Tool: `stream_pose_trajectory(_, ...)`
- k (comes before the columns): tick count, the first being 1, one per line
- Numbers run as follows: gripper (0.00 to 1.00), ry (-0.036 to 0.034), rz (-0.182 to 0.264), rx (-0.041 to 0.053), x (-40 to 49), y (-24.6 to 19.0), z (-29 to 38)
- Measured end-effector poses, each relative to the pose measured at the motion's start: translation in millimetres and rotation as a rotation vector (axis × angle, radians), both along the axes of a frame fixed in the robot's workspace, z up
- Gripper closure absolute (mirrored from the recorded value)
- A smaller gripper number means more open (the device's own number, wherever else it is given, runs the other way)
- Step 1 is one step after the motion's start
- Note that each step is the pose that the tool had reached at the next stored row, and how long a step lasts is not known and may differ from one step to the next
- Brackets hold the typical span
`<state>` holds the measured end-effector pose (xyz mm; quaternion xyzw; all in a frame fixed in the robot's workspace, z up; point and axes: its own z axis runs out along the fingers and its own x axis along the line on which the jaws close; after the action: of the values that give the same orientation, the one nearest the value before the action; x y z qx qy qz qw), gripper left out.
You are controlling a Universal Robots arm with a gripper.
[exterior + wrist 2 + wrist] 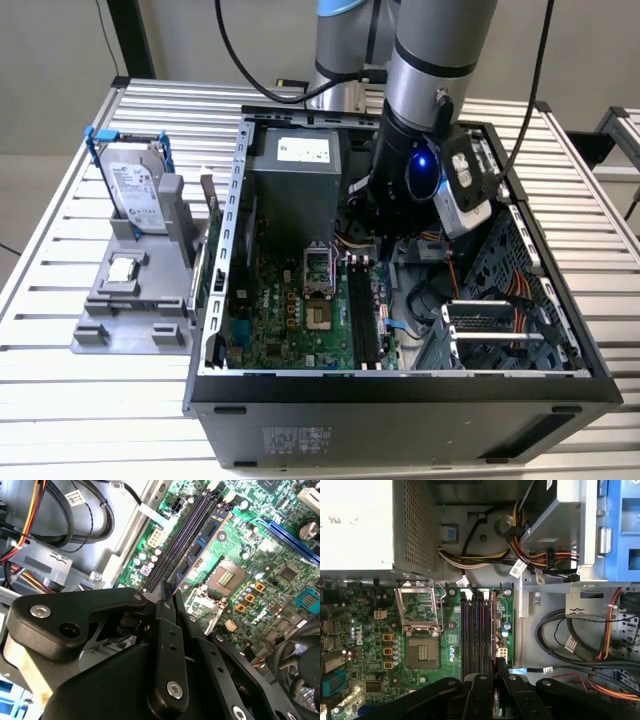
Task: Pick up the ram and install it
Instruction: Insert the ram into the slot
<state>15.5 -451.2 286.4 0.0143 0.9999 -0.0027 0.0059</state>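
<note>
Arm reaching into open PC case (215, 300), working over the motherboard (250, 575).
Gripper (167, 600) is sitting low at the slot row w/ fingers pinched near-shut on the ram (202, 542); stick is standing edge-on in its slot, prob. so it's seating straight.

light: even, bright overhead | glare: white box (355, 525) blown out in first wrist view | shadow: deep inside computer case (400, 400) | blur: gripper (167, 605) soft up close
</note>
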Motion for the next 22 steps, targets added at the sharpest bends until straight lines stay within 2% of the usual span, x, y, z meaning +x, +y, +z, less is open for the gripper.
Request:
stream_pose_trajectory(8,1.0,0.0008,0.0,0.0002,-0.1,-6.8,-2.7)
stream_pose_trajectory(13,1.0,0.0008,0.001,0.0002,-0.5,-9.0,-4.0)
stream_pose_trajectory(22,1.0,0.0008,0.001,0.0001,-0.5,-11.2,-10.2)
